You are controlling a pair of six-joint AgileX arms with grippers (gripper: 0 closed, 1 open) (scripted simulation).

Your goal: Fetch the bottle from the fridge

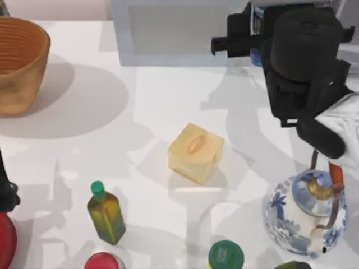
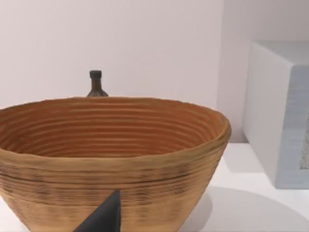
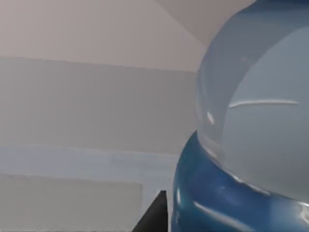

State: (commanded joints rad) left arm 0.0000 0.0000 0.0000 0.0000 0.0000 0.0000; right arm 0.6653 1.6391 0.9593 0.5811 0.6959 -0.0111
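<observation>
The fridge (image 1: pixel 179 33) is a grey box with a pale door panel at the back of the table; its side also shows in the left wrist view (image 2: pixel 275 111). At its right end my right gripper (image 1: pixel 244 35) points to the back, shut on the bottle (image 1: pixel 257 57), which stands in front of the fridge's right edge. Close up in the right wrist view, the bottle (image 3: pixel 251 145) has a pale body over a deep blue part, with one dark fingertip (image 3: pixel 154 215) beside it. My left arm (image 1: pixel 4 193) is parked at the table's left edge.
A wicker basket (image 1: pixel 17 61) stands at the back left, with a dark bottle (image 2: pixel 96 83) behind it. A yellow block (image 1: pixel 195 152) lies mid-table. Along the front are an olive-green bottle (image 1: pixel 105 213), a red-capped container (image 1: pixel 102 261), a green lid (image 1: pixel 225 255) and a blue-and-white teapot (image 1: pixel 308 216).
</observation>
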